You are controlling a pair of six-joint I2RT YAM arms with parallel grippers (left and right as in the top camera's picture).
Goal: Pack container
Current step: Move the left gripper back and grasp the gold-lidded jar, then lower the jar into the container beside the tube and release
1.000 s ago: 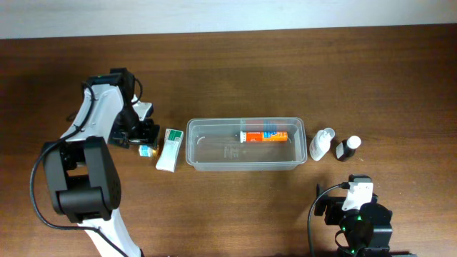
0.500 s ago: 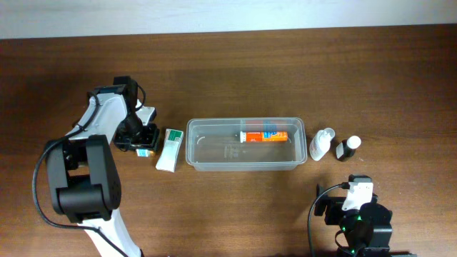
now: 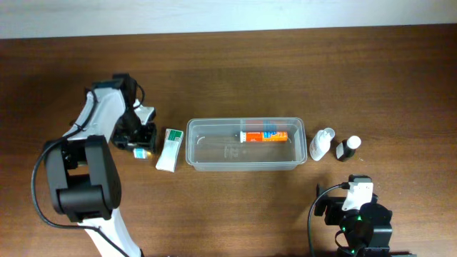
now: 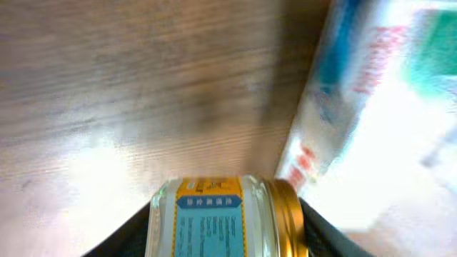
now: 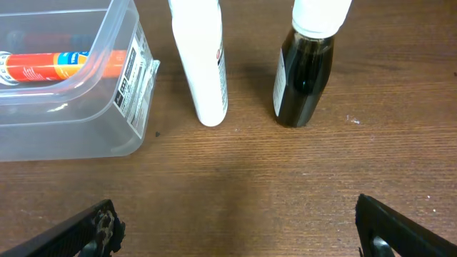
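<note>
Where it is: the container (image 3: 246,144) is parked mid-worktop (image 3: 285,71), flat on its base, mouth up. An orange tube (image 3: 265,135) is already lying inside, toward the far right.
Neighbours: a white-and-green tube (image 3: 170,148) is laid just beside the left short end. A white bottle (image 3: 321,144) is near the right end, with a dark bottle (image 3: 348,148) beyond it.
Long axis: it runs left-right in the overhead view, parallel to the worktop's far edge. One short end faces each arm.
Weight and feel: it's probably very light and easily nudged. The thin clear plastic can be expected to flex when squeezed, and the walls look slick.
Where to grab: the rim at a short end is judged the safest pinch, one finger inside and one outside. The smooth wall would likely slip.
Left gripper (image 4: 225,228): a gold-lidded jar (image 4: 225,218) is framed between the fingers on the worktop, left of the container. It's most likely clamped.
Right gripper (image 5: 235,228): the fingers (image 5: 100,223) are spread wide, nothing is held, and it's kept low near the front edge, well apart from the container.
</note>
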